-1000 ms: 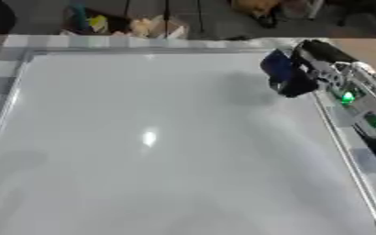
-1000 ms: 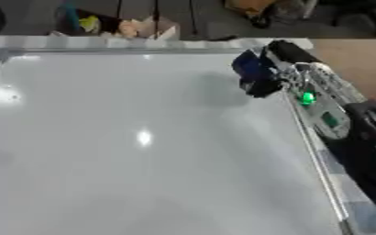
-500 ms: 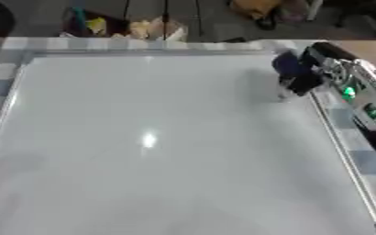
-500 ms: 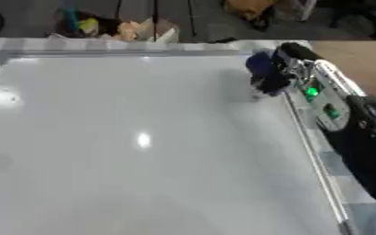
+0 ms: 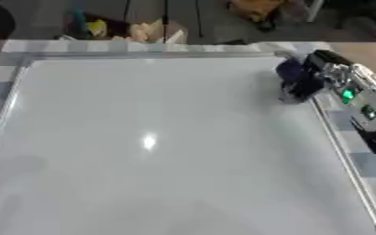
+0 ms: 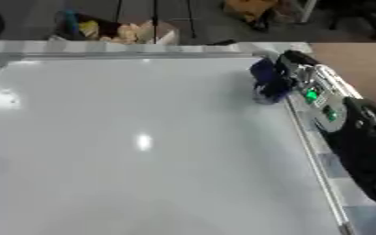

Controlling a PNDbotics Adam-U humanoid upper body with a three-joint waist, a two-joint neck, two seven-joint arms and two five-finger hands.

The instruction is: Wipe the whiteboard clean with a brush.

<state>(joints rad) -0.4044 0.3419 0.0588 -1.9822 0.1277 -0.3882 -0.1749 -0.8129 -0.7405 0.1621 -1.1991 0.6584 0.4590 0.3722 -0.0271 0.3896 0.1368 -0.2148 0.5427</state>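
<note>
Whiteboard (image 5: 151,147): large, flat, glossy white sheet in a thin silver frame; fills most of the view; a ceiling light glares at centre-left.
Brush (image 5: 291,78): small, dark blue, rounded block; on the board's far right part, just beside the frame.
Right robot hand (image 5: 318,75): black and silver, green light on the wrist; fingers curled round the brush.
Bench (image 5: 348,142): pale grey-and-white checked strip along the board's right side.
Right eye view only: more of the black forearm at the near right.

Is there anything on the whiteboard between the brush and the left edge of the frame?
No, bare whiteboard from brush to left frame, left eye view.
</note>
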